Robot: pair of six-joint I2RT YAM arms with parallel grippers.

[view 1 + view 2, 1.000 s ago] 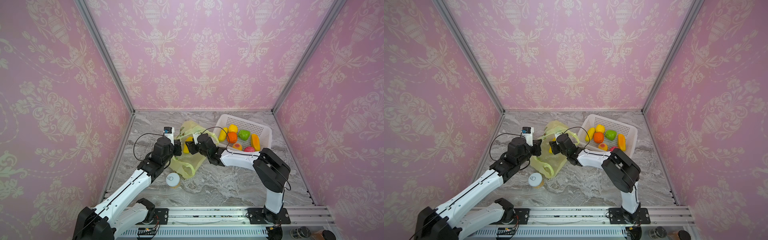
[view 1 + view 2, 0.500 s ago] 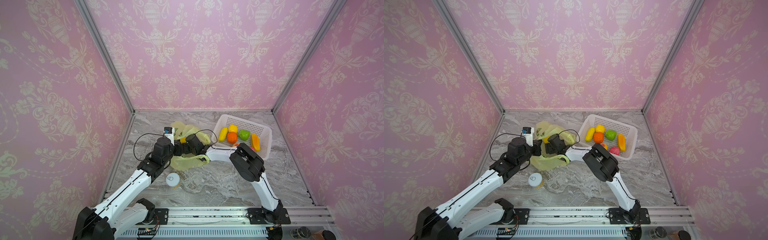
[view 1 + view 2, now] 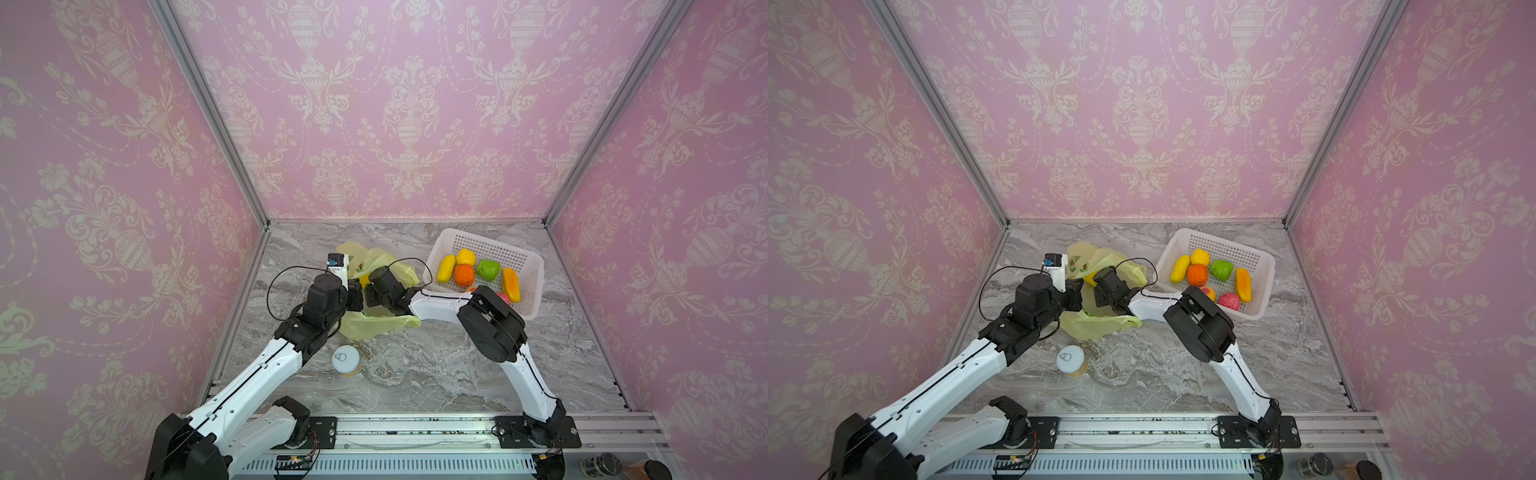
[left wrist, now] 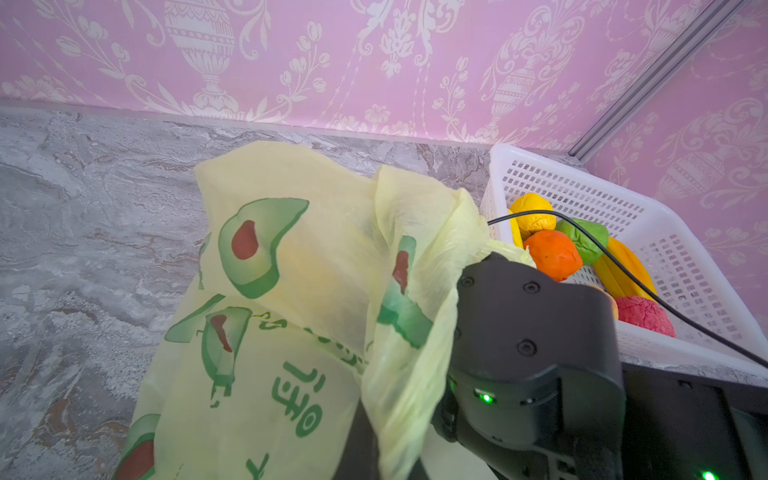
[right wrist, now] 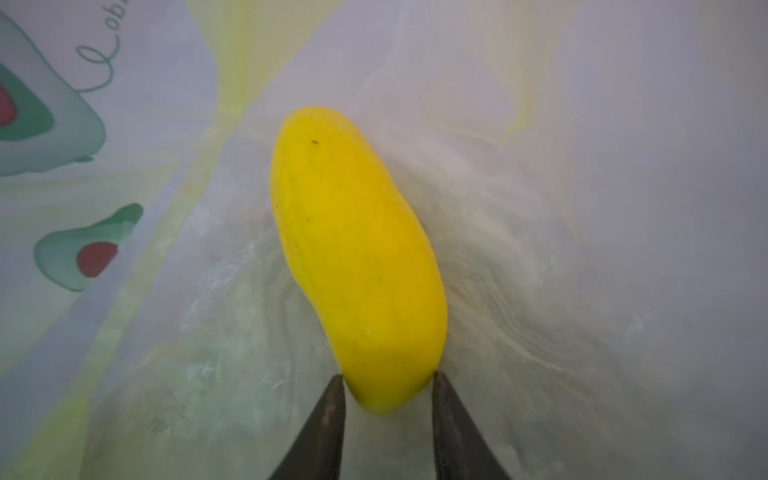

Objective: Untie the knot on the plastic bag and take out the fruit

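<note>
Inside the plastic bag (image 4: 316, 257) is the right gripper (image 5: 388, 382), its wrist further in toward the left arm than a second ago. Its two fingertips are either side of the near end of a yellow fruit (image 5: 357, 257) lying on the bag's floor, closing but not yet pinching it. The right elbow has swung from the front of the basket (image 3: 490, 245) in toward the middle, so in a top view it now covers part of the pink fruit (image 3: 503, 297). No change at the left gripper (image 3: 357, 296): pressed together on the bag's edge, holding that side up. The bag's lower flap lies flatter and wider on the table (image 3: 436, 365) than before. Basket load is the same: two yellow pieces, an orange fruit (image 3: 464, 275), a green fruit (image 3: 487, 269), one long orange-yellow piece, a peach fruit (image 3: 1207, 293) and the pink one at the near side. Upright and unmoved, the can (image 3: 345, 360) with its white pull-tab lid stands near the flap, not touching it. The tabletop is grey marble pattern, with three pink walls (image 3: 407, 104) in a pale urn-and-flower print. Metal posts stand in the back corners, and a metal rail (image 3: 415, 430) along the front carries both arm bases. The basket sits in the far right corner, close to the right wall; the bag is just left of it, a little off the back wall. Open tabletop — front middle and front right, between can, right arm and right wall. The strip left of the left arm is narrow.
</note>
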